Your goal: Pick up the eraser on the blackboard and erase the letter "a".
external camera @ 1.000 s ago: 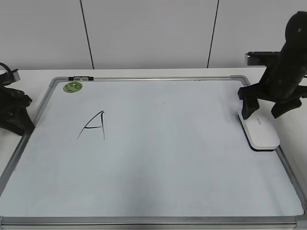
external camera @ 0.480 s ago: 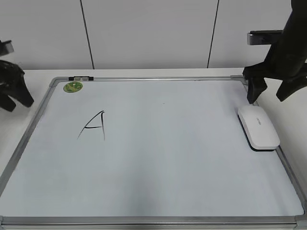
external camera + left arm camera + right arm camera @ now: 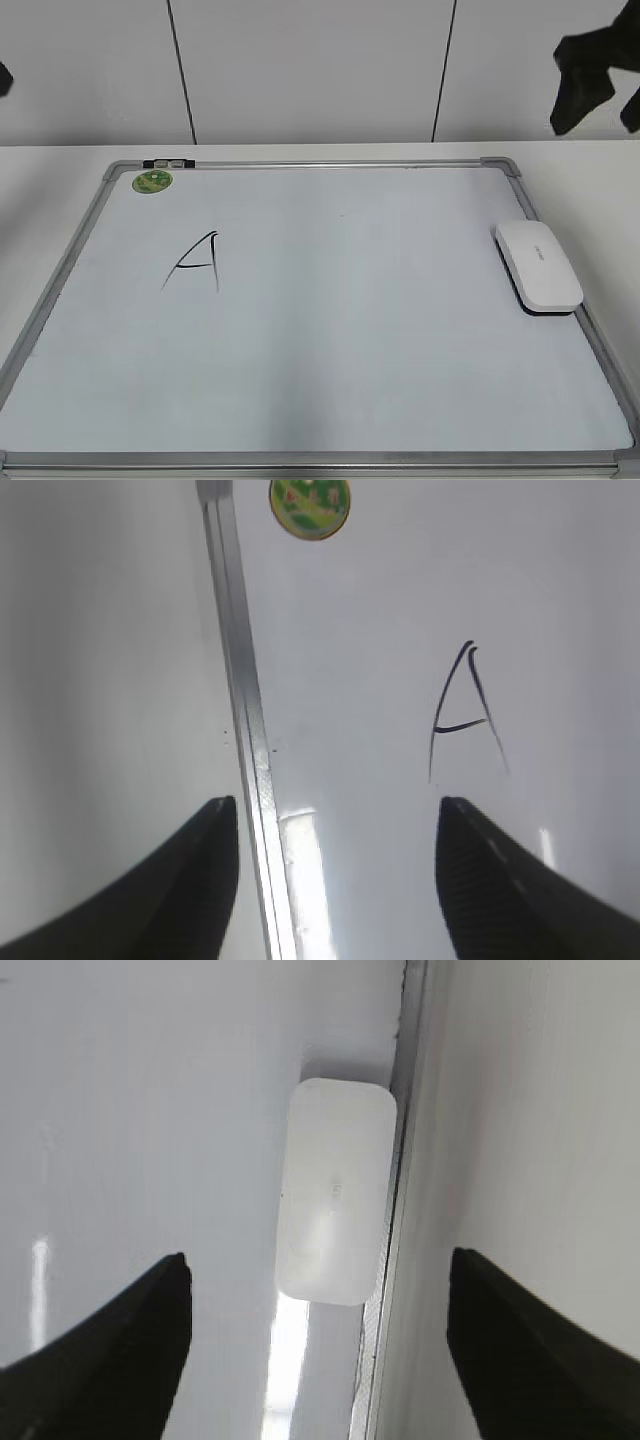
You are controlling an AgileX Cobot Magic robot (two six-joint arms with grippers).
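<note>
The blackboard [image 3: 330, 330] fills most of the table, its near edge almost at the front of the table and its far edge close to the back wall. The bottom half of it is blank. Partway up on the left sits the letter "a" [image 3: 196, 262], drawn big and angular in thin black marker — not wiped at all yet. Over on the right, the eraser [image 3: 539, 266] lies flat right against the board's right frame, long side running along the rail, so it looks parked there out of the way of the writing. Nothing is touching it.

Farther back, a round green sticker [image 3: 153, 181] sits in the far left corner of the board.

The right gripper [image 3: 320, 1350] hangs high over the far right corner, fingers spread wide and empty, with the eraser centred between them in its wrist camera — rising away from it. The left gripper [image 3: 335, 880] is spread apart too, holding nothing, straddling the board's left rail.
</note>
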